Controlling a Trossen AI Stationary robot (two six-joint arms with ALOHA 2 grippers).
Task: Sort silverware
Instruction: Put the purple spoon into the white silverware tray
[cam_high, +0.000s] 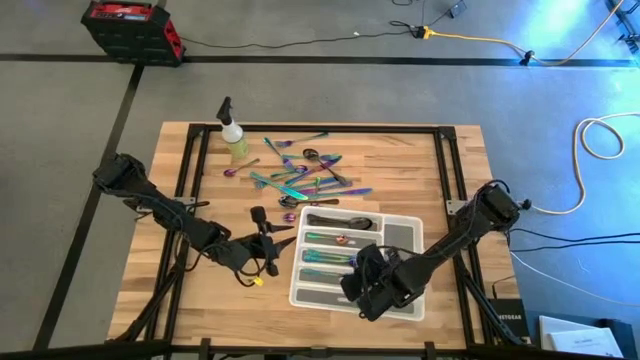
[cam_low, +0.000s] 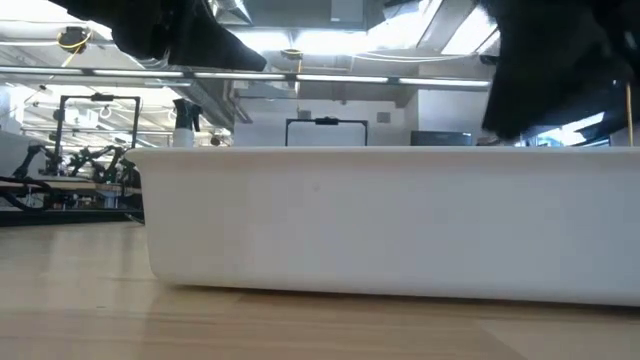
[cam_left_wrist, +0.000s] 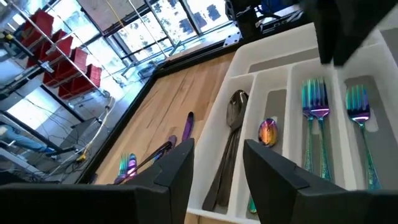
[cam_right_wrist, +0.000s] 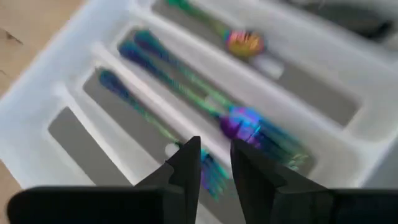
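Note:
The white compartment tray (cam_high: 400, 237) stands at the table's near right. It holds dark spoons (cam_left_wrist: 236, 106), a rainbow spoon (cam_left_wrist: 267, 132) and rainbow forks (cam_left_wrist: 317, 112), each lying flat in a slot. More rainbow silverware (cam_high: 300, 178) lies scattered on the wood beyond the tray. My right gripper (cam_right_wrist: 216, 149) hangs above the tray's near slots (cam_high: 362, 285), slanting down, open by a narrow gap with nothing in it; a fork (cam_right_wrist: 208, 171) lies in the slot below. My left gripper (cam_left_wrist: 217, 149) waits open just left of the tray (cam_high: 272, 240), pointing toward it.
A yellow-green spray bottle (cam_high: 235, 140) stands at the far left of the table, beside the loose silverware. A red and black box (cam_high: 130, 25) sits on the floor beyond the far edge. Bare wood (cam_high: 200, 295) lies at the near left. The tray's near wall (cam_low: 400, 220) fills the low view.

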